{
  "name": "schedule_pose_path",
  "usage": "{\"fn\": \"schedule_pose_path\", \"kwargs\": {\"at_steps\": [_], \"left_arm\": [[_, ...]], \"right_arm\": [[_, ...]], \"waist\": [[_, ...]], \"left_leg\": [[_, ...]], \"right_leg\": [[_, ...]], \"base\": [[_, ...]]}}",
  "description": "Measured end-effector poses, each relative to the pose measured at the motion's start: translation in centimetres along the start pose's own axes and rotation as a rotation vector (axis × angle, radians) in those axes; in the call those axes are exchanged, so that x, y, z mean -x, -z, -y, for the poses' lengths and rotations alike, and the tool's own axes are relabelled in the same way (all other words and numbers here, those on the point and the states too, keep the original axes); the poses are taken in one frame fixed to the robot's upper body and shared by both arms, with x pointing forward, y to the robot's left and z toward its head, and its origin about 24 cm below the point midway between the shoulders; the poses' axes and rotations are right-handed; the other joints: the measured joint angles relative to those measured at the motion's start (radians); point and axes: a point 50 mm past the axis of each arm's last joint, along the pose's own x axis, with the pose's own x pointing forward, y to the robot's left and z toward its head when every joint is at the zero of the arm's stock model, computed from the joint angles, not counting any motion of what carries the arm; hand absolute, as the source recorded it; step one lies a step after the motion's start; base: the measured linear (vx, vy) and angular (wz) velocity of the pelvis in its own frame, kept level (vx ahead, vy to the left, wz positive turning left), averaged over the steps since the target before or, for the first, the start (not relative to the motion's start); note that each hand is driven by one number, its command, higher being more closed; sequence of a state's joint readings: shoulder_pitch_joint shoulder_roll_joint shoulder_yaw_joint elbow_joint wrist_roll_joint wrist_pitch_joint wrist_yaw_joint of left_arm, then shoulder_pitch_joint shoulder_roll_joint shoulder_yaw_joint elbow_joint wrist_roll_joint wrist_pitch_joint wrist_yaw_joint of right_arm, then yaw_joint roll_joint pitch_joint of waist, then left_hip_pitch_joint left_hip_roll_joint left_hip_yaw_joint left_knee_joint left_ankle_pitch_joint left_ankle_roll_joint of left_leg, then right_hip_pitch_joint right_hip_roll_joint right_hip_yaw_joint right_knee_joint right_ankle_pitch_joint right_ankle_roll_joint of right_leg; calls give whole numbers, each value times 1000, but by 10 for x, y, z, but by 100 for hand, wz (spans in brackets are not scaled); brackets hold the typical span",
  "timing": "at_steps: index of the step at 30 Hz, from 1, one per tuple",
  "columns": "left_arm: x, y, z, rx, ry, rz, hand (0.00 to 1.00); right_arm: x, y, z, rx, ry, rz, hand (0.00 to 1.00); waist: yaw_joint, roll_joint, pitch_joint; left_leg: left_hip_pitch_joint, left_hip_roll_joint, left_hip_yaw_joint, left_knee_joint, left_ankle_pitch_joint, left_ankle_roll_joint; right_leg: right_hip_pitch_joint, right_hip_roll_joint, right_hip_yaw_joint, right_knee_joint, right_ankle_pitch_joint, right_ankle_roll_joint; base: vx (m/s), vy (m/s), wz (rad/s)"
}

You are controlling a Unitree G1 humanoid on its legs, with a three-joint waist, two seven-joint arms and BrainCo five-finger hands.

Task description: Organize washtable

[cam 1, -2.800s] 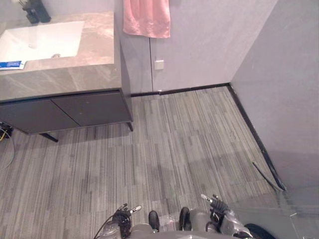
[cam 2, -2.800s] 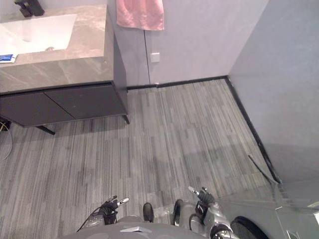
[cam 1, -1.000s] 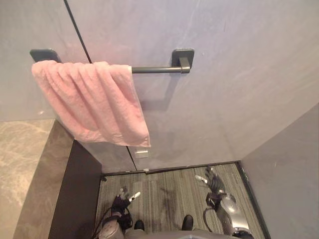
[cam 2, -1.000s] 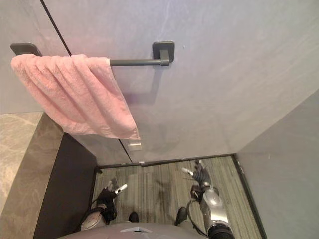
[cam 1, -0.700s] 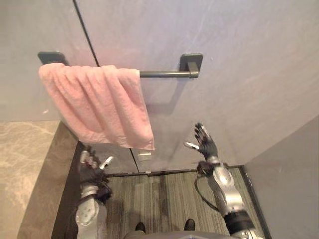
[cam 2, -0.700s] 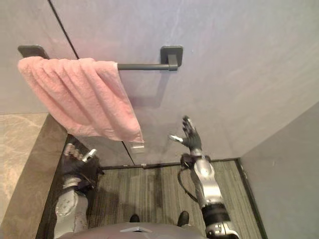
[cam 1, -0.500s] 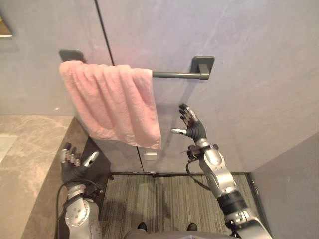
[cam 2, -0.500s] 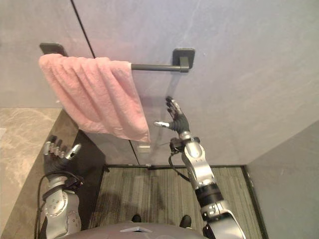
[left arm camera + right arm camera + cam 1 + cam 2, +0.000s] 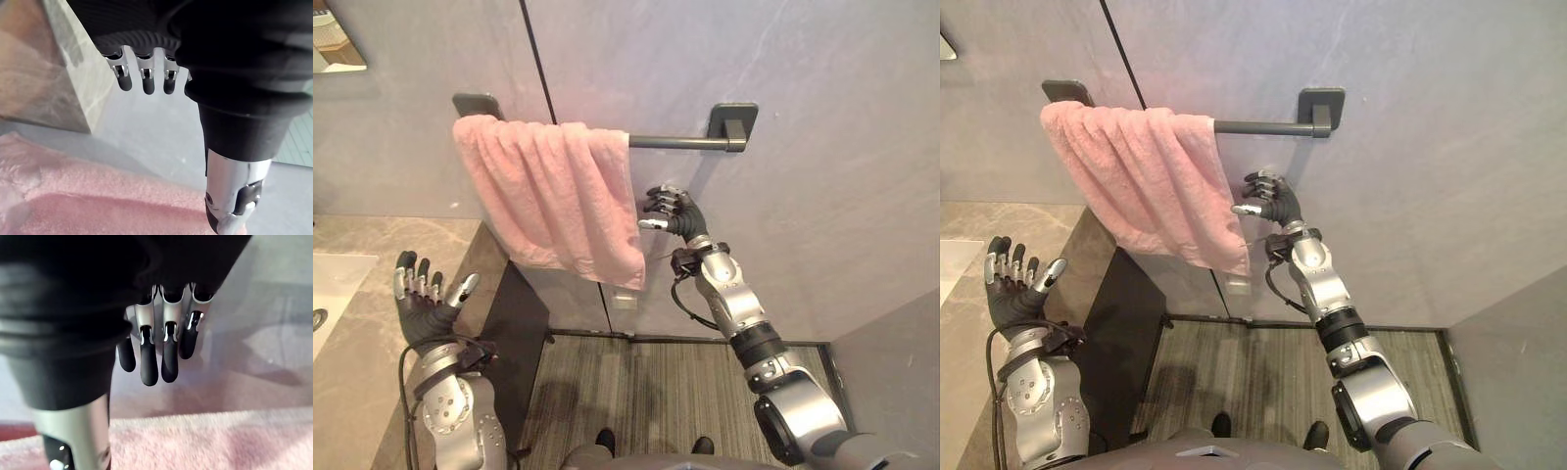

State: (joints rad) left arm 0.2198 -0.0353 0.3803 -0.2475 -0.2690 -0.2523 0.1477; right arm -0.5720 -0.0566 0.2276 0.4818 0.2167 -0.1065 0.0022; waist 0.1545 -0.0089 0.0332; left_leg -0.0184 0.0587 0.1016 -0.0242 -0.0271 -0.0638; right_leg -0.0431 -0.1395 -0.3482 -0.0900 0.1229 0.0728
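Observation:
A pink towel (image 9: 558, 196) hangs bunched over the left part of a dark wall rail (image 9: 671, 142). My right hand (image 9: 674, 213) is raised against the grey wall just right of the towel's right edge. Its fingers (image 9: 161, 357) are loosely bent and its thumb points at the cloth, holding nothing. The towel (image 9: 220, 440) lies just past the fingers in the right wrist view. My left hand (image 9: 423, 311) is up at the lower left, open, palm forward, above the corner of the marble counter (image 9: 372, 245). It holds nothing, with the towel (image 9: 98, 200) beyond it.
A white sink (image 9: 333, 284) is set in the counter at the far left. The dark cabinet side (image 9: 514, 333) drops to the striped grey floor (image 9: 636, 392). A white wall socket (image 9: 625, 301) sits below the towel. A mirror corner (image 9: 333, 39) shows top left.
The camera tilted up from the floor to the wall. Both arms rose. My right hand moved left to the towel's edge and its fingers bent a little; my left hand lifted over the counter.

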Motion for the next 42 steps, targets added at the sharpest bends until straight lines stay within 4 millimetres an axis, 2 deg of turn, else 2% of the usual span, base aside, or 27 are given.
{"fn": "schedule_pose_path", "kwargs": {"at_steps": [5, 8, 9, 13, 22, 32, 37, 42], "left_arm": [[-4, -2, 6, 17, 18, 17, 0], [-4, -5, 9, 21, 27, 26, 0], [-5, -7, 9, 23, 26, 35, 0], [-5, -10, 9, 25, 17, 49, 0], [-5, -10, 9, 26, 15, 50, 0], [-9, -12, 10, 24, 4, 60, 0], [-22, -14, 17, 22, 31, 87, 0], [-35, -9, 25, 5, 43, 70, 0]], "right_arm": [[-4, 9, -19, 6, -78, -52, 0], [-9, 6, -26, -8, -101, -54, 0], [-10, 6, -29, -30, -110, -61, 100], [-11, 10, -39, -36, -142, -85, 100], [-11, 11, -38, -35, -136, -89, 100], [-12, 8, -23, -50, -65, -77, 100], [-10, 5, -18, -67, -29, -59, 100], [-6, 0, -11, -70, -11, -22, 100]], "waist": [[16, -14, 28], [21, -20, 47], [22, -22, 49], [23, -23, 49], [21, -26, 59], [17, -24, 76], [5, -23, 77], [-13, -23, 77]], "left_leg": [[-2, -1, -8, -12, 2, 1], [-3, -3, -17, -19, 9, 1], [-3, -3, -24, -20, 13, 0], [-4, -3, -25, -21, 13, 1], [3, -3, -17, -22, 13, 1], [13, -3, 6, -21, 12, 0], [27, -3, 35, -21, 6, 2], [27, -3, 63, -21, 5, 3]], "right_leg": [[5, -2, -12, 0, 0, 0], [3, -3, -23, 0, 0, 0], [2, -4, -27, 0, 0, 0], [1, -4, -27, 0, 0, 0], [3, -4, -21, 0, 0, 0], [2, -4, 1, 0, 1, 1], [1, -3, 28, 0, 5, 0], [-16, 0, 59, 0, 13, -2]], "base": [[-2, 5, 5], [-8, 5, 13], [11, 1, 10], [4, 0, 2], [-5, 0, -2], [0, 3, -5], [-6, 8, -14], [-15, 8, -18]]}}
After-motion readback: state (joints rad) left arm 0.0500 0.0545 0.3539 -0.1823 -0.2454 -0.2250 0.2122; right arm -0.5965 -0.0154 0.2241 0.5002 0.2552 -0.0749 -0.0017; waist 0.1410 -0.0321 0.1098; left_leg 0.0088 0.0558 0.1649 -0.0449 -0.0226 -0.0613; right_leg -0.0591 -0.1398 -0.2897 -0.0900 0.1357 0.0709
